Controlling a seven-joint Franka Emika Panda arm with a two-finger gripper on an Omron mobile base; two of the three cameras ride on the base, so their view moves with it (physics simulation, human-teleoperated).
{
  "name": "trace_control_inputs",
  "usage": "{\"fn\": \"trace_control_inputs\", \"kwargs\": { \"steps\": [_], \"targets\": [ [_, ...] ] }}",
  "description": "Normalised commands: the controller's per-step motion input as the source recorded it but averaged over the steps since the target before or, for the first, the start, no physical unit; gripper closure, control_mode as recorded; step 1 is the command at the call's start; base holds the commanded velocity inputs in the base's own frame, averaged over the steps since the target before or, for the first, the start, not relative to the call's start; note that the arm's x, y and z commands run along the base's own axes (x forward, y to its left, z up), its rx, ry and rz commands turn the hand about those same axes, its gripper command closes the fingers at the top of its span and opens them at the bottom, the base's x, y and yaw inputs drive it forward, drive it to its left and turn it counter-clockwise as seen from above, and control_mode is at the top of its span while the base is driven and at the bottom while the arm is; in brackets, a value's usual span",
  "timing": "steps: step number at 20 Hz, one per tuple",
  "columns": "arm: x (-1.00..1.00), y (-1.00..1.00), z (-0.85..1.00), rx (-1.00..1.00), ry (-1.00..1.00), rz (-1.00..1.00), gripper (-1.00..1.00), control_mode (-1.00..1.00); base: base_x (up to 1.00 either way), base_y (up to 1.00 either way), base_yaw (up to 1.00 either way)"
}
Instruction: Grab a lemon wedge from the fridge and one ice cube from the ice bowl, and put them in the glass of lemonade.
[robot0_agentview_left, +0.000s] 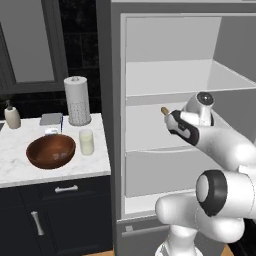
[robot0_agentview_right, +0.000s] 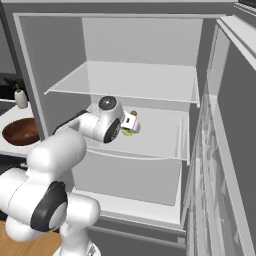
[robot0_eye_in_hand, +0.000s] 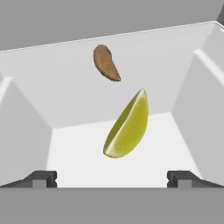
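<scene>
Hand view places the lemon wedge (robot0_eye_in_hand: 127, 126) directly ahead of the gripper (robot0_eye_in_hand: 112, 178), centred between the two fingertips (robot0_eye_in_hand: 41, 178) and beyond them, not yet between them. The jaws stand fully spread and hold nothing.

Location of the wedge: it lies on the white middle shelf (robot0_agentview_right: 160, 137) inside the open fridge (robot0_agentview_right: 150, 40), toward the near part of that shelf. A small orange-brown item (robot0_eye_in_hand: 106, 62) lies farther back on the same shelf, apart from the wedge; it is not a task object.

Governing relation: in the hand view the long axis of the wedge runs diagonally, from one pointed tip at lower left up to the other at upper right. The fingertips sit level, one at each side of the frame. The closing line therefore crosses the wedge at a slant, neither square across its narrow width nor along its length. Judgement: a forward advance alone should bring the wedge between the fingertips; a slight roll of the hand would square the grip across the narrow width and lower the risk of the wedge slipping out.

Right base view shows the hand reaching into the fridge at middle-shelf height, with the wedge (robot0_agentview_right: 128, 131) just beyond it.

Remaining items: the ice bowl (robot0_agentview_left: 50, 150) and the glass of lemonade (robot0_agentview_left: 86, 142) stand on the counter (robot0_agentview_left: 20, 172) left of the fridge, well apart from the hand.
</scene>
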Motion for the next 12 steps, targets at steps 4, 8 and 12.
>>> {"fn": "trace_control_inputs", "kwargs": {
  "steps": [4, 8, 12],
  "targets": [
    [0.21, 0.00, -0.14, 0.00, 0.03, 0.00, -1.00, -1.00, 0.00, 0.00, 0.00],
    [0.20, 0.00, -0.21, 0.00, 0.01, 0.00, -1.00, -1.00, 0.00, 0.00, 0.00],
    [0.22, 0.00, -0.20, 0.00, 0.03, 0.00, -1.00, -1.00, 0.00, 0.00, 0.00]
  ]
}}
